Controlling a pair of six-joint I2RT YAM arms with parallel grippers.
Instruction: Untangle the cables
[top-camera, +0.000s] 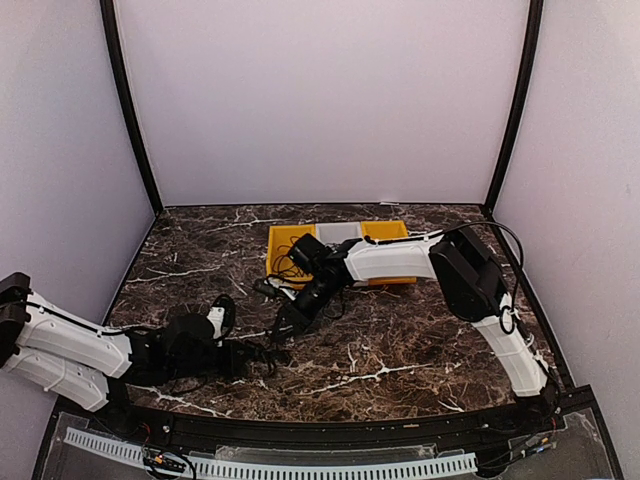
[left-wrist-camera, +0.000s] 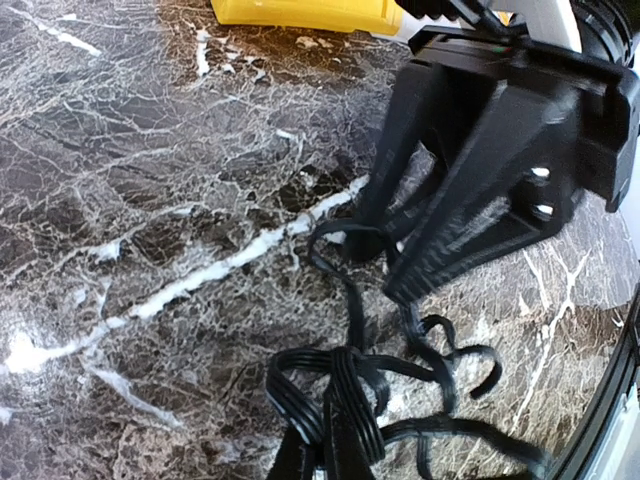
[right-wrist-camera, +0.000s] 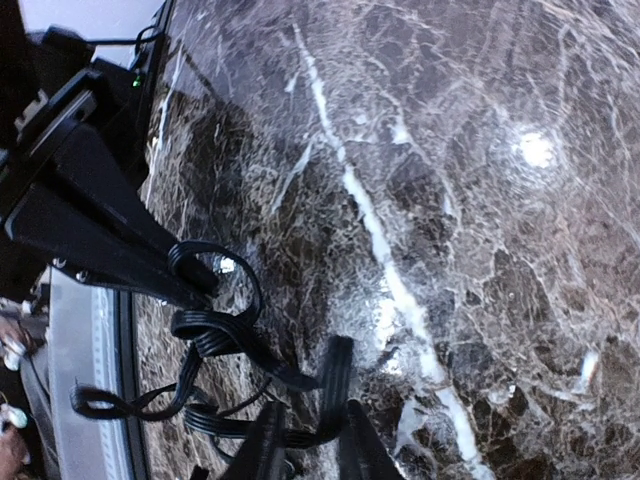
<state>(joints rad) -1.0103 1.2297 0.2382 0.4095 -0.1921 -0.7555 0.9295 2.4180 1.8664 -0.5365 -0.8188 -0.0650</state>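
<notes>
Pinching black cable (left-wrist-camera: 350, 385), left claw (left-wrist-camera: 325, 445) mostly cut off

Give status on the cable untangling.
Early. Done: nothing visibly separated. In hand: left gripper shut on the black cable bundle; right gripper open around one of its strands. Left: the loops hang crossed between the grippers, so all the separating.

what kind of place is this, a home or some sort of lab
Most likely a robot test booth in a lab: plain white walls and black posts close in a marble-patterned table, where a left arm and a right arm work a black cable.
</notes>
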